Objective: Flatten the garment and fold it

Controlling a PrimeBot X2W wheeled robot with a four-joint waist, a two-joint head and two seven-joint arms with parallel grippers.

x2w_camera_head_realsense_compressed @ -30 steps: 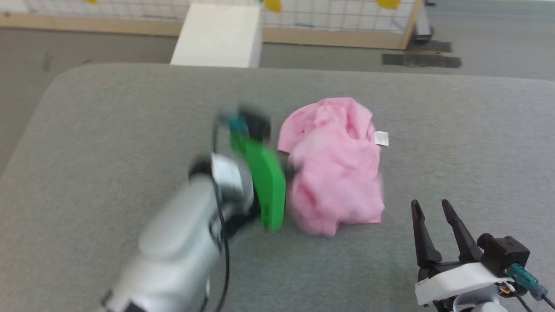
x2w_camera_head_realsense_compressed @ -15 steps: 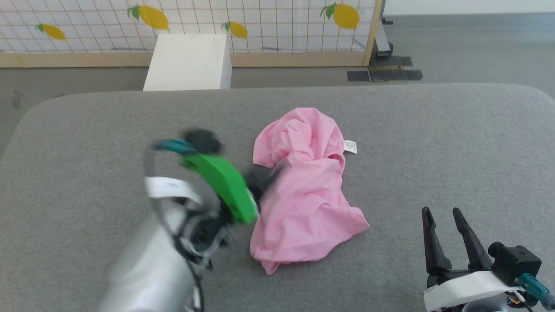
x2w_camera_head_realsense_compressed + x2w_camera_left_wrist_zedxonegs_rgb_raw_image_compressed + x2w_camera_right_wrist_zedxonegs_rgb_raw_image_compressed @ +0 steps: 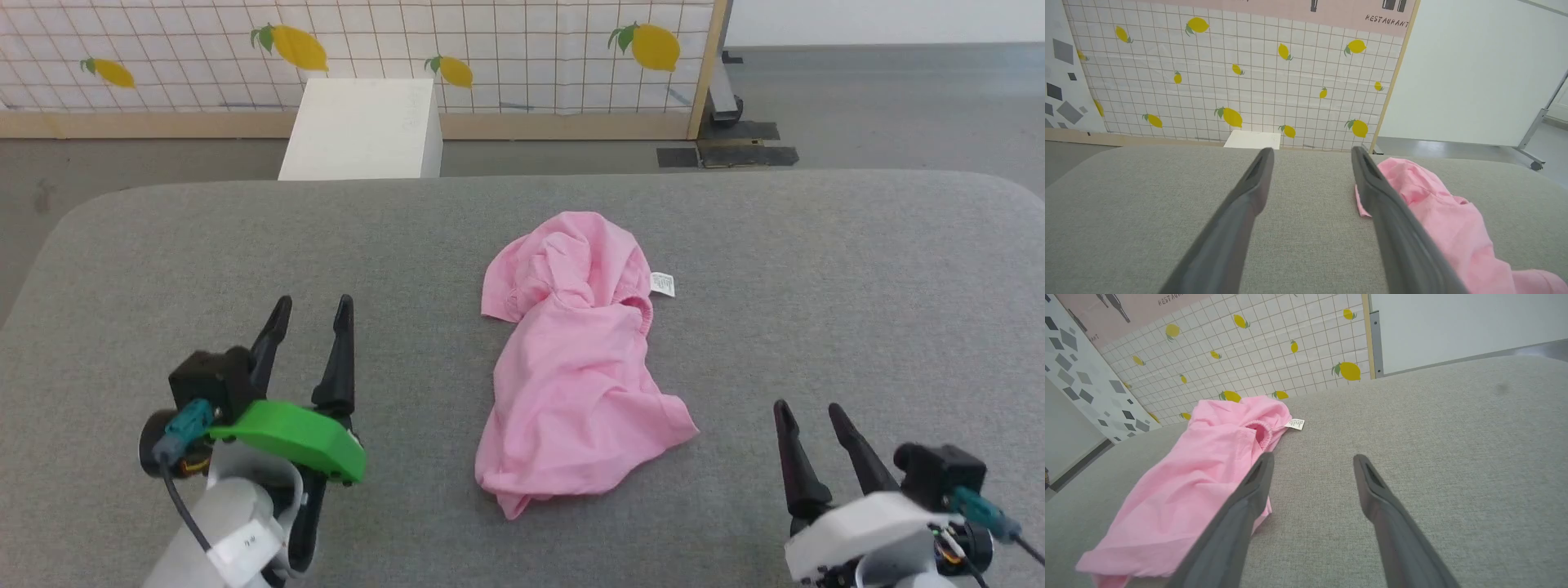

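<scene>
Garment (image 3: 575, 367): crumpled pink heap lying mid-desk (image 3: 857, 269), white tag (image 3: 663, 284) at its right edge.
Left end effector (image 3: 314, 304): fingers apart, empty, left of garment, not touching.
Right end effector (image 3: 808, 405): fingers apart, empty, right of garment's near corner.

Dark-fingered left pincer (image 3: 315, 299) with green cover (image 3: 294, 437); right pincer (image 3: 808, 404) with white housing (image 3: 857, 527).

The left tool (image 3: 313, 306) sits low on the robot's left. Its two dark fingers (image 3: 336, 359) are spread apart, hold nothing, and point away from the body, leaning slightly right. A green cover (image 3: 294, 437) caps its wrist above a pale forearm (image 3: 216, 531). The right tool (image 3: 807, 408) is opposite, parted and empty, tilted a little leftward, it seems.
</scene>
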